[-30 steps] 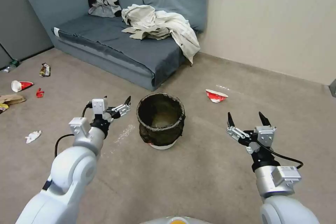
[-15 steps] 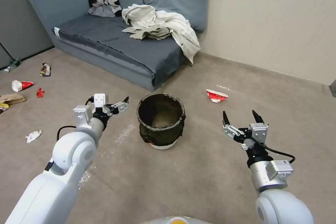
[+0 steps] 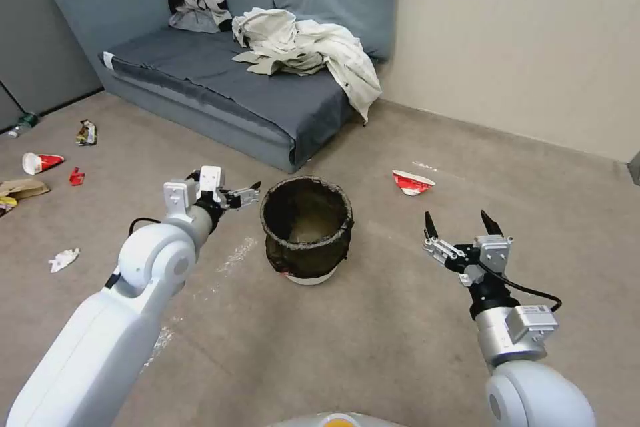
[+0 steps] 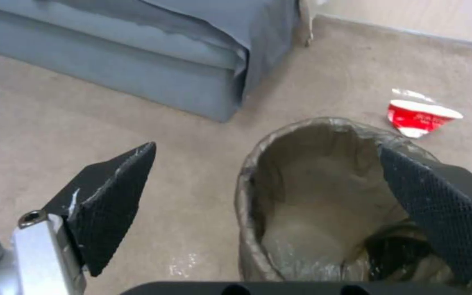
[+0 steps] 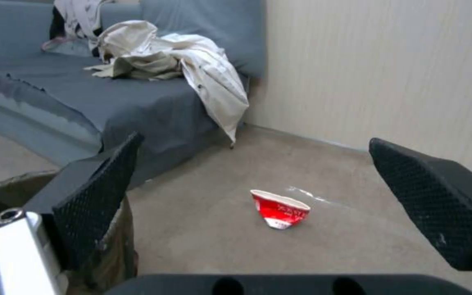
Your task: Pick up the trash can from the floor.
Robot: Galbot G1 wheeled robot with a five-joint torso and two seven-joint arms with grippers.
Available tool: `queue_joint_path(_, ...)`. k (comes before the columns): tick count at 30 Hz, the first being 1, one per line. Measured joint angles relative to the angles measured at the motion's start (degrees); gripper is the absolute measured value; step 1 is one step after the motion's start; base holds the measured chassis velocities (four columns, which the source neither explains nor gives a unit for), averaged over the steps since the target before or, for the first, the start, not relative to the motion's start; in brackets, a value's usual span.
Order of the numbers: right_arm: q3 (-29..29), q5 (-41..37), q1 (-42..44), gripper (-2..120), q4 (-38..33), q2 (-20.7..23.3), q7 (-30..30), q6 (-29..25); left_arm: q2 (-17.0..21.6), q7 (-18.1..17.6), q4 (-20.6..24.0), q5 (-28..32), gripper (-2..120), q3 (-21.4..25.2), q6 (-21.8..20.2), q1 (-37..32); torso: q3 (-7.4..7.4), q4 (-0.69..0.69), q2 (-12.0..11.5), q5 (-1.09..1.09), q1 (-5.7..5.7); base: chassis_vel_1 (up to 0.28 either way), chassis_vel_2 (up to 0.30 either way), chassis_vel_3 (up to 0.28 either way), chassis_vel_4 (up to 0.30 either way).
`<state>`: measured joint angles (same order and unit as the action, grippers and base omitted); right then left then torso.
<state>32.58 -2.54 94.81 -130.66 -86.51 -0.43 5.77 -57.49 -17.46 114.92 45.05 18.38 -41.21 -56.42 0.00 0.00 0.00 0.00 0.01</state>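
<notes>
— Since a second ago, what is changing?

— Only the left gripper (image 3: 252,192) is advancing: it is now sitting further right and higher in the head view, just beside the left rim of the small round white trash can lined with a dark brown-black plastic bag (image 3: 307,227). The can itself is staying put near the centre of the frame on the flat beige-grey carpet floor (image 3: 400,320).

— And the gripper's fingers?

— They are standing wide apart, holding nothing. In the left wrist view one black textured pad (image 4: 110,209) is sitting at lower left and the other is overlapping the can's right rim, its base running out of frame. Whether either pad is touching the bag is hard to tell.

— The right arm?

— The right gripper (image 3: 460,227) is hovering at lower right of the head view, spread wide and empty, well apart from the can. A crushed red-and-white paper cup (image 3: 411,182) is lying beyond it.

— Anything hidden?

— The can's white base is showing merely as a sliver under the bag, and its bottom is too dim to read.
</notes>
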Motion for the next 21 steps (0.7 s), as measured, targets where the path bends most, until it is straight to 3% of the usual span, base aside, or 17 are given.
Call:
queue_joint_path(8,0.19,-0.01,0.17,100,0.02,-0.11,0.4,-0.03,-1.05,-1.21,-2.42,-0.03,100,-3.36,-1.11,3.54,0.0,0.0,0.0,0.01,0.0,0.0,0.0,0.0,0.0)
queue_joint_path(21,0.48,-0.16,0.64,100,-0.05,-0.58,0.63,-0.27,-4.86,-7.02,-10.71,-0.32,100,-10.19,-1.07,9.71,0.0,0.0,0.0,0.01,0.0,0.0,0.0,0.0,0.0)
